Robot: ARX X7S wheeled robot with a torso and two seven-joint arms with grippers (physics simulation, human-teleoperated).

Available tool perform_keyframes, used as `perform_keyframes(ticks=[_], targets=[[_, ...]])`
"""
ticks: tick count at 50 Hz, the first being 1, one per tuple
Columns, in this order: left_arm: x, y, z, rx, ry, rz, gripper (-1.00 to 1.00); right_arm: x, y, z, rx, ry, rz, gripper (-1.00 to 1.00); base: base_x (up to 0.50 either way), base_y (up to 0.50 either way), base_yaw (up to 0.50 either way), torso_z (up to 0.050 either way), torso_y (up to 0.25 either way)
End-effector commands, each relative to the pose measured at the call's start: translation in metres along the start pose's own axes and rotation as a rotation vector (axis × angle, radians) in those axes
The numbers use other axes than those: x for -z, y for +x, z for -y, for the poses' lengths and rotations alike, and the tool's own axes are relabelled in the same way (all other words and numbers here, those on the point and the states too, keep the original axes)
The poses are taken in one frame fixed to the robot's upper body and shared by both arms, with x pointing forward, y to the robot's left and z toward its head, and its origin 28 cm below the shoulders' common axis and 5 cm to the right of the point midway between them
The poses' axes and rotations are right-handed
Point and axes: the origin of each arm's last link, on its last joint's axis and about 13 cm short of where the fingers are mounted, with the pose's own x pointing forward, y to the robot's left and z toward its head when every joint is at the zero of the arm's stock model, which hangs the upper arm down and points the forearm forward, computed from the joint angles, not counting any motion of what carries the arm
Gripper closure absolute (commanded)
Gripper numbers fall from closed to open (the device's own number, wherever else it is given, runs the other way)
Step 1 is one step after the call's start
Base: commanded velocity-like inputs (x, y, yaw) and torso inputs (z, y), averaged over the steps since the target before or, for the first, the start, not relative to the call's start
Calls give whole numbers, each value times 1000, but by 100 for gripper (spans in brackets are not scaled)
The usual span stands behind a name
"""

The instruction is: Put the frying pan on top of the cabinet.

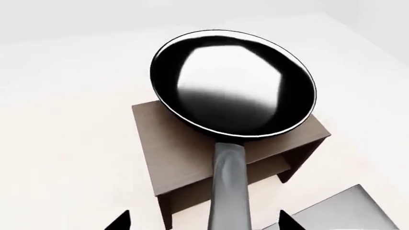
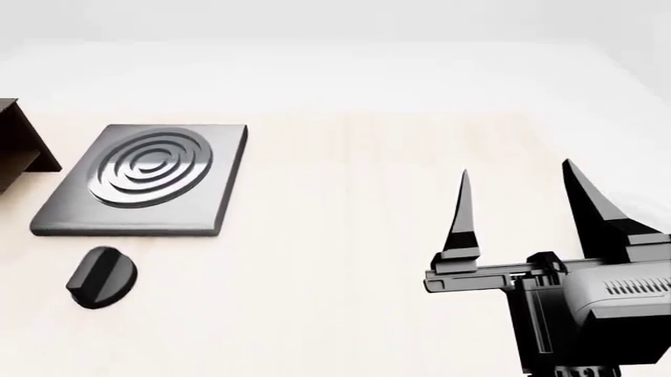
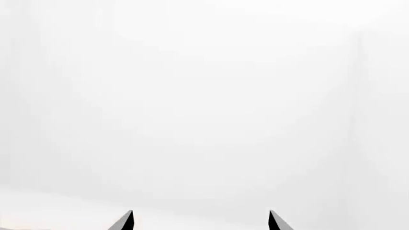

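In the left wrist view the black frying pan (image 1: 233,86), with a glossy inside, lies over the flat top of the dark brown cabinet (image 1: 169,143). Its bowl covers the far part of the top. Its long grey handle (image 1: 230,191) runs back over the cabinet's open side and between my fingers. My left gripper (image 1: 204,221) is open, its tips wide apart and clear of the handle on both sides. My right gripper (image 2: 515,168) is open and empty, held over the bare table at the right. In the head view only a corner of the cabinet (image 2: 16,145) shows, and the pan is out of view.
A square grey plate with concentric rings (image 2: 147,177) lies right of the cabinet, and its corner also shows in the left wrist view (image 1: 345,211). A small black round knob (image 2: 102,276) sits in front of it. The right wrist view shows only pale wall.
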Motion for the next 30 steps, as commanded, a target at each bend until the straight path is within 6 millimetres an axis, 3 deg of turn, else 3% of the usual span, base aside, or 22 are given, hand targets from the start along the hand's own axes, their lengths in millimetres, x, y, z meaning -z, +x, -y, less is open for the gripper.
perform_keyframes(ticks=[1, 7, 13, 14, 16, 17, 18, 23, 30], targets=[[-4, -4, 3, 35, 6, 52, -100, 0, 1, 0, -2, 2, 1, -100, 0, 0, 0, 0, 250], [-1, -6, 7, 60, 43, 75, -100, 0, 1, 0, -4, 1, 0, -100, 0, 0, 0, 0, 208], [-3, -25, 31, 317, 70, 226, -100, 0, 2, -1, -7, 0, -1, -100, 0, 0, 0, 0, 0], [29, -23, 38, 363, 170, 144, -100, 0, 3, -1, -7, -1, -3, -100, 0, 0, 0, 0, 0], [54, -31, 35, 431, 235, 73, -100, 1, 3, -1, -8, -1, -5, -100, 0, 0, 0, 0, 0], [50, -41, 32, 483, 207, 102, -100, 1, 3, -1, -8, -1, -5, -100, 0, 0, 0, 0, 0], [69, -48, 29, 545, 257, 80, -100, 2, 2, -1, -9, -1, -7, -100, 0, 0, 0, 0, 0], [69, -110, -9, 777, 164, 336, -100, 3, 2, 0, -6, -4, -12, -100, 0, 0, 0, 0, 0], [101, -133, -32, 922, 234, 353, -100, 5, 2, 0, -7, -4, -16, -100, 0, 0, 0, 0, 0]])
